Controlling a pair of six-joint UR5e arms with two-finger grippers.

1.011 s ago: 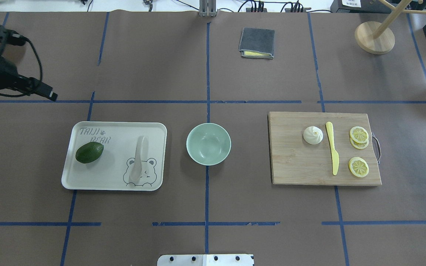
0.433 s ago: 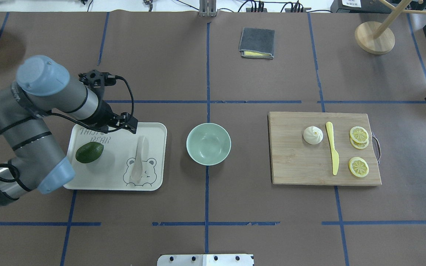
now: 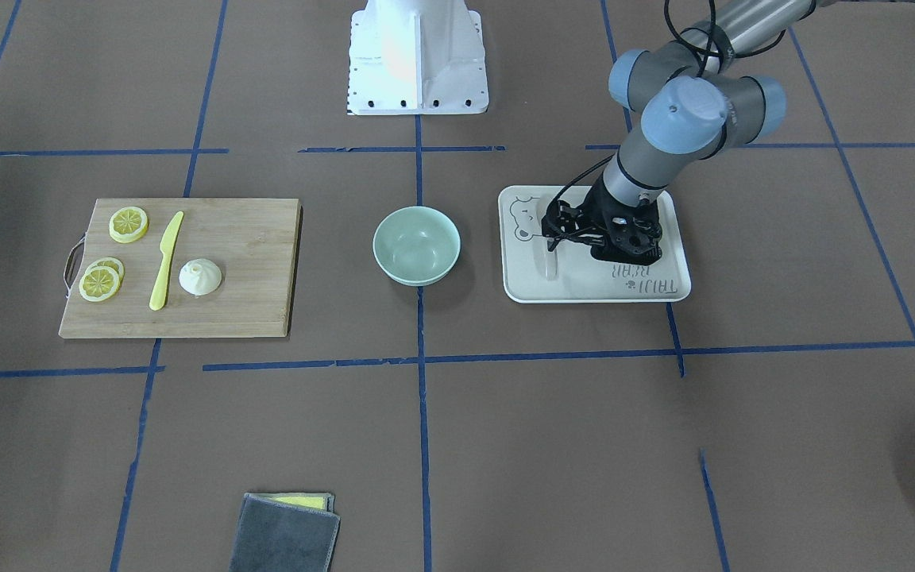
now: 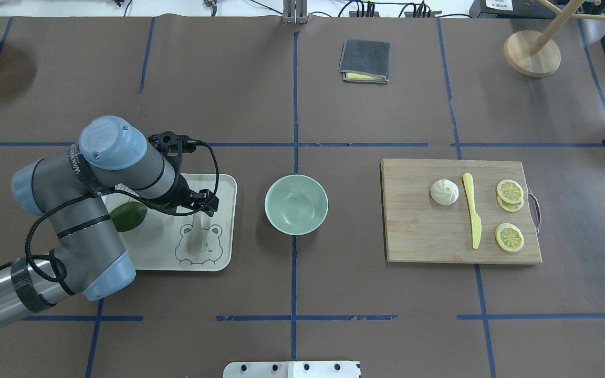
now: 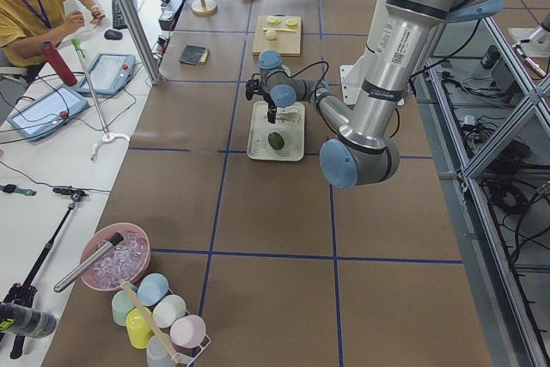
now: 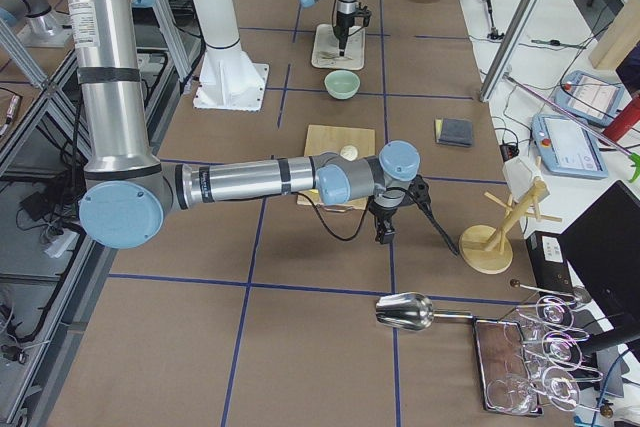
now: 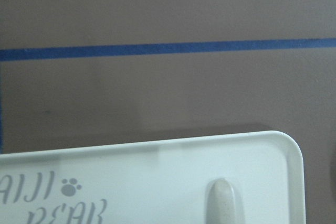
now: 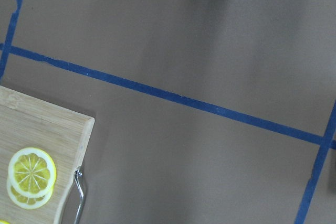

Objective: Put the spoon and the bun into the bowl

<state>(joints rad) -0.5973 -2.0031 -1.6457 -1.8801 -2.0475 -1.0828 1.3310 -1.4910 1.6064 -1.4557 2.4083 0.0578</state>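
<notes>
Plastic spoon [image 4: 195, 239] on tray [image 4: 223, 189]: light, stiff, slippery, lies flat. Grab handle by its sides. Left claw [image 4: 201, 206] over handle; open or closed, cannot tell.

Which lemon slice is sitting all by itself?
The lemon slice at the robot-side corner of the cutting board; the other two overlap each other.

Spoon [image 4: 195, 239] on tray [image 4: 150, 248], bowl [image 4: 296, 204] between, bun [image 4: 444, 192] on board [image 4: 418, 236]
</notes>
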